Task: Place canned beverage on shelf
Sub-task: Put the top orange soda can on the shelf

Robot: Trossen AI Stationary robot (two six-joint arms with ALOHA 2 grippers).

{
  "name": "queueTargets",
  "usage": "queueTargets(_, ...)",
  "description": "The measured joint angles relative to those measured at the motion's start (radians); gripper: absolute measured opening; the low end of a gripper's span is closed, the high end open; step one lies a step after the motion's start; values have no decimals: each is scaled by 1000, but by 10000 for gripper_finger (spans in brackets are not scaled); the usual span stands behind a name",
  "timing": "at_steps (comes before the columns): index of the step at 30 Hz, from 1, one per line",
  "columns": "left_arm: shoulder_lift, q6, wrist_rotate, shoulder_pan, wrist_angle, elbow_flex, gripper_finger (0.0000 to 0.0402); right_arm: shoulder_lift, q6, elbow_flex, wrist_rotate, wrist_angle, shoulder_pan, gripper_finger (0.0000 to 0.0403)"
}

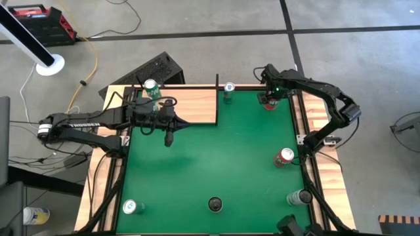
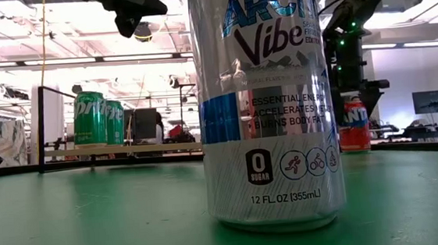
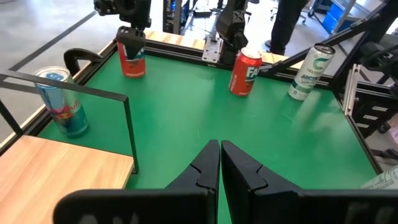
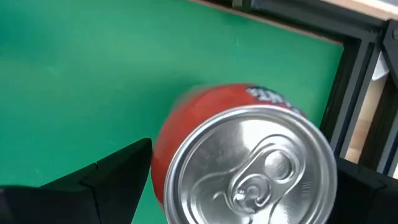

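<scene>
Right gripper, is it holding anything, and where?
Nothing held yet: the right gripper is open around the red can, fingers either side of its top.

A red toolbox (image 1: 41, 19) and a yellow cable (image 1: 94, 62) lie on the grey floor (image 1: 210, 16).

Grey concrete floor (image 1: 210, 16) crossed by dark tape lines; a white fan base (image 1: 50, 64) at ten o'clock (yellow cable (image 1: 94, 62) nearby). Bright ceiling lights (image 2: 10, 57) glare overhead.
</scene>
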Motion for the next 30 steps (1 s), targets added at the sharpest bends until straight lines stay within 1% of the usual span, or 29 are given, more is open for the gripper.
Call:
queueTargets(4,0,0,0,0,0,0,0,0,-3,0,1,27,0,393)
queueTargets(10,0,-1,0,0,0,0,0,0,-3,0,0,18,0,391)
queueTargets(13,0,0,1,0,0,0,0,-1,-3,0,0,16,0,375)
queueTargets(17,0,0,1,0,0,0,0,-22,-8,0,-1,17,1,334)
queueTargets(21,0,1,1,0,0,0,0,-60,-9,0,-5,6,16,329)
queueTargets(26,0,5,18,0,0,0,0,-142,24,16,-26,-53,76,329)
queueTargets(30,0,24,25,-1,-1,0,0,-211,73,96,-27,-117,157,329)
